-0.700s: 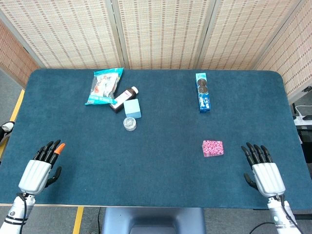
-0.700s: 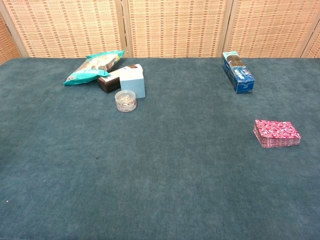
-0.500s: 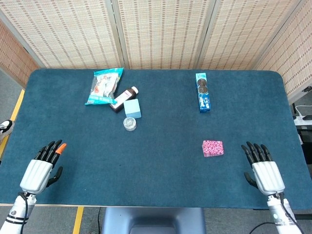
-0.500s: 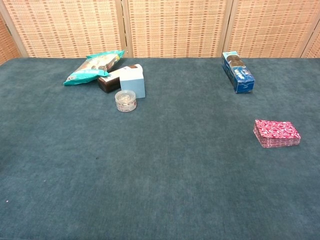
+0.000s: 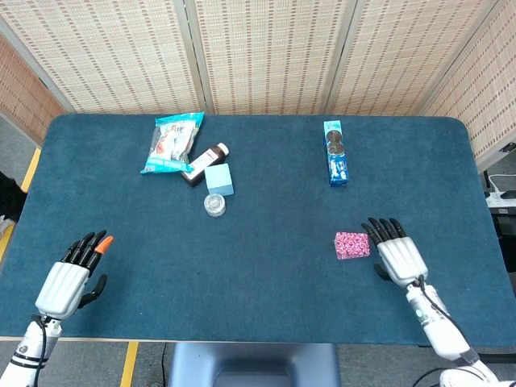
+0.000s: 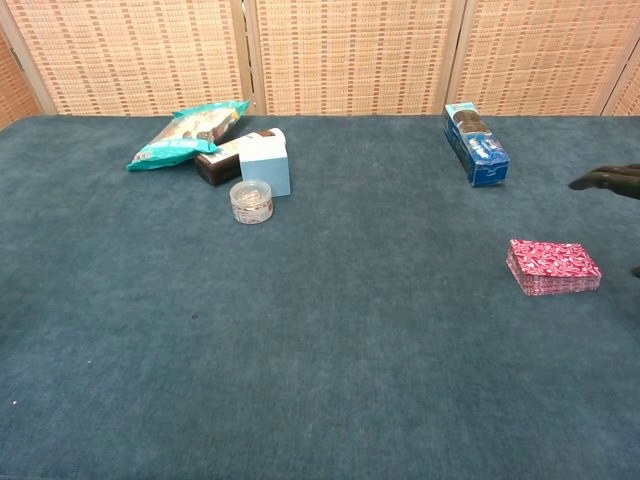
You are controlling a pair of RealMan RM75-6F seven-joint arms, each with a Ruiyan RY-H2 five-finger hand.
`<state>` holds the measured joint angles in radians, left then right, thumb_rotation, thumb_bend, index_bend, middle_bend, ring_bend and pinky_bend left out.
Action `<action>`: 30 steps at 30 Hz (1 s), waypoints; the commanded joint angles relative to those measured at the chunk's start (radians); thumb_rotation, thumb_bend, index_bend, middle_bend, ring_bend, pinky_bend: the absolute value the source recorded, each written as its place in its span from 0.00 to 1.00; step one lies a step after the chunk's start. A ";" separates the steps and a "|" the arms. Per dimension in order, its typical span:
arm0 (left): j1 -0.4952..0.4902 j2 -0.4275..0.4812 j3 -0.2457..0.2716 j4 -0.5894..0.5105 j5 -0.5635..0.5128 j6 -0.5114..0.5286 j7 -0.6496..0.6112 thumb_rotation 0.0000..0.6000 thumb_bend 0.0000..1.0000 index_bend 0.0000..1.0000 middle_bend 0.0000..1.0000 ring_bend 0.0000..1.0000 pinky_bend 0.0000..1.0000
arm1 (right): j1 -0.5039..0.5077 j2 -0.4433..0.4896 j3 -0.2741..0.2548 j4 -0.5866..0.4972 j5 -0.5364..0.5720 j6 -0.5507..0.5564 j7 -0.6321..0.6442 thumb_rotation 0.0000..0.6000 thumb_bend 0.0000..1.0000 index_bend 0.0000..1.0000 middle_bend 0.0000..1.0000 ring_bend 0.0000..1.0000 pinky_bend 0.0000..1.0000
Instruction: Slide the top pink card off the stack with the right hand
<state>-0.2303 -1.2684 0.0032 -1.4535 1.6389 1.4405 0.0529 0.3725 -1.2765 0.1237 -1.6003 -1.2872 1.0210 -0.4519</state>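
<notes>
A stack of pink patterned cards (image 5: 352, 245) (image 6: 553, 266) lies on the blue table, right of centre. My right hand (image 5: 397, 256) hovers just right of the stack, fingers spread and pointing away, holding nothing. In the chest view only its dark fingertips (image 6: 610, 180) show at the right edge, above and beyond the stack. My left hand (image 5: 71, 276) rests open near the front left edge, far from the cards; the chest view does not show it.
A blue cookie box (image 5: 335, 152) lies behind the cards. At the back left are a teal snack bag (image 5: 171, 142), a brown bottle (image 5: 205, 164), a light-blue box (image 5: 218, 180) and a small clear jar (image 5: 214, 205). The table's front edge (image 5: 258, 342) is near both hands.
My right hand has moved left and forward from the front right corner to just beside the card stack, entering the chest view. The left hand barely shifted. The cards have not moved.
</notes>
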 commanded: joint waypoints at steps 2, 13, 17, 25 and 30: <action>0.000 0.002 0.001 -0.002 0.000 0.000 -0.003 1.00 0.49 0.00 0.00 0.03 0.17 | 0.065 -0.040 0.029 0.031 0.072 -0.066 -0.050 1.00 0.27 0.10 0.08 0.00 0.00; 0.005 0.011 0.006 -0.006 0.012 0.018 -0.020 1.00 0.49 0.00 0.00 0.03 0.17 | 0.127 -0.120 0.003 0.112 0.211 -0.127 -0.114 1.00 0.27 0.14 0.10 0.00 0.00; 0.005 0.011 0.005 -0.003 0.010 0.019 -0.026 1.00 0.49 0.00 0.00 0.03 0.17 | 0.145 -0.133 -0.001 0.131 0.251 -0.136 -0.128 1.00 0.27 0.16 0.11 0.00 0.00; 0.006 0.012 0.006 -0.006 0.012 0.022 -0.023 1.00 0.49 0.00 0.00 0.03 0.17 | 0.178 -0.143 -0.008 0.147 0.300 -0.138 -0.148 1.00 0.27 0.20 0.14 0.00 0.00; 0.008 0.013 0.007 -0.010 0.012 0.023 -0.019 1.00 0.48 0.00 0.00 0.03 0.17 | 0.192 -0.144 -0.015 0.146 0.320 -0.134 -0.157 1.00 0.27 0.23 0.15 0.00 0.00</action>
<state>-0.2223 -1.2553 0.0098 -1.4631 1.6513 1.4637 0.0337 0.5642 -1.4202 0.1090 -1.4540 -0.9684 0.8868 -0.6086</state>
